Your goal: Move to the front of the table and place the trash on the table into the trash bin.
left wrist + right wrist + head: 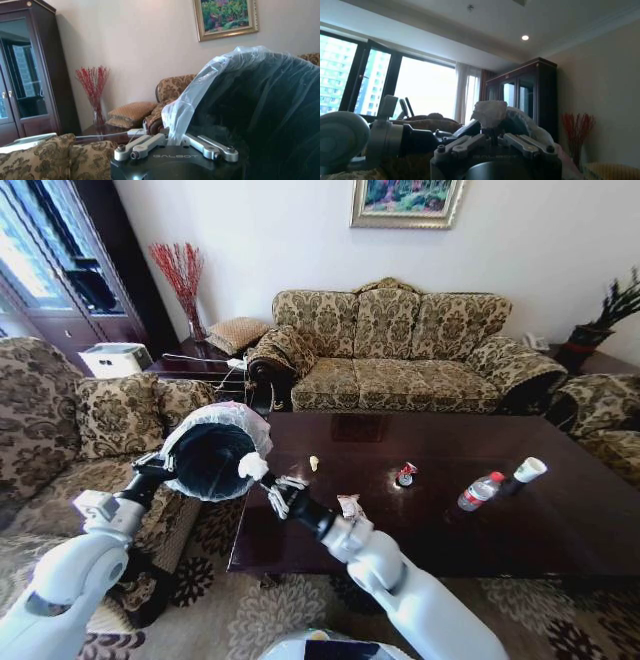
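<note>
My left gripper [165, 463] is shut on the rim of the trash bin [210, 452], a black bin with a white liner, and holds it tilted beside the table's left end. The left wrist view shows the gripper [175, 139] pinching the liner and the bin [250, 112]. Shut on a white crumpled scrap [253, 466], my right gripper [259, 473] is at the bin's mouth; the scrap [490, 111] also shows between the fingers in the right wrist view. On the table [560, 530] lie a yellowish scrap [314, 463], a crushed red can [405, 474], a snack wrapper [349, 505], a bottle [481, 491] and a paper cup [528, 470].
A patterned sofa [400, 345] stands behind the table, and an armchair [90, 430] is on the left under the bin. Another armchair [605, 420] sits at the right. A side table [190, 360] with red branches is in the far left corner.
</note>
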Robot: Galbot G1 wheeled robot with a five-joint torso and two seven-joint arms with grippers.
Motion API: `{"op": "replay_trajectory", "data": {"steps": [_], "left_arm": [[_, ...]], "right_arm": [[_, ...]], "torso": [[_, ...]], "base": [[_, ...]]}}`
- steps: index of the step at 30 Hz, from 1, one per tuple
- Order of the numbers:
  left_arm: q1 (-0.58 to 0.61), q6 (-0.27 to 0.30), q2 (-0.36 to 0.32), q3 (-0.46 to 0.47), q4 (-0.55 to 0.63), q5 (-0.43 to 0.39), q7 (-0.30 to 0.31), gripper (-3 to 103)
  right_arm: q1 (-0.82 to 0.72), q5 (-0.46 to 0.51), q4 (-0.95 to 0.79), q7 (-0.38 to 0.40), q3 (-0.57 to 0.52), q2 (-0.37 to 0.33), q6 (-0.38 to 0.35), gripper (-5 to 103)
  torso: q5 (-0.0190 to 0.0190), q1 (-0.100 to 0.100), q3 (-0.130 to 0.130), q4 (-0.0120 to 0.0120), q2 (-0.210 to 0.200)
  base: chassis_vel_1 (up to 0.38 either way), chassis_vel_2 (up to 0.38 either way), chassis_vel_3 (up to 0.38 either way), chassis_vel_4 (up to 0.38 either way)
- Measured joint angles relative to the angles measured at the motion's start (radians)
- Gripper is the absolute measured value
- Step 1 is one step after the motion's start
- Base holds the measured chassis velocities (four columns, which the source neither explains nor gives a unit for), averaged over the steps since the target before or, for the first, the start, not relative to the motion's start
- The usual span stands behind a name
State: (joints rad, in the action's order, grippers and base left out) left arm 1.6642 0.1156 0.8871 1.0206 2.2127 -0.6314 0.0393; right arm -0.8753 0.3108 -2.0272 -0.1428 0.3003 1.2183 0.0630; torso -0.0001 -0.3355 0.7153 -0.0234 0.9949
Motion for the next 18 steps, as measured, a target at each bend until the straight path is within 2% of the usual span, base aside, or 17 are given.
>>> {"op": "replay_trajectory", "data": {"steps": [5,9,10,12,16,18], "left_arm": [[0.0,0.0,0.0,0.0,0.0,0.0,0.0,0],[0.0,0.0,0.0,0.0,0.0,0.0,0.0,0],[0.0,0.0,0.0,0.0,0.0,0.0,0.0,0],[0.0,0.0,0.0,0.0,0.0,0.0,0.0,0],[0.0,0.0,0.0,0.0,0.0,0.0,0.0,0],[0.0,0.0,0.0,0.0,0.0,0.0,0.0,0]], "right_arm": [[0.105,0.002,0.045,0.082,0.068,0.052,-0.052,-2],[0.144,0.003,0.068,0.104,0.092,0.078,-0.076,-2],[0.174,0.002,0.089,0.137,0.115,0.105,-0.109,0],[0.192,-0.001,0.113,0.163,0.131,0.134,-0.13,0],[0.198,-0.009,0.136,0.167,0.142,0.157,-0.132,3],[0.197,-0.015,0.153,0.167,0.146,0.167,-0.127,8]], "torso": [[-0.0002,0.0,0.0,0.0002,0.0],[0.0,0.0,0.0,0.0002,0.0],[0.0,0.0,0.0,0.0,0.0],[0.0,0.0,0.0,0.0001,0.0],[0.0,0.0,0.0,0.0002,0.0],[0.0001,0.0,0.0,0.0001,0.0]], "base": [[0.0,0.0,0.0,0.0],[0.0,0.0,0.0,0.0],[0.0,0.0,0.0,0.0],[0.0,0.0,0.0,0.0],[0.0,0.0,0.0,0.0],[0.0,0.0,0.0,0.0]]}}
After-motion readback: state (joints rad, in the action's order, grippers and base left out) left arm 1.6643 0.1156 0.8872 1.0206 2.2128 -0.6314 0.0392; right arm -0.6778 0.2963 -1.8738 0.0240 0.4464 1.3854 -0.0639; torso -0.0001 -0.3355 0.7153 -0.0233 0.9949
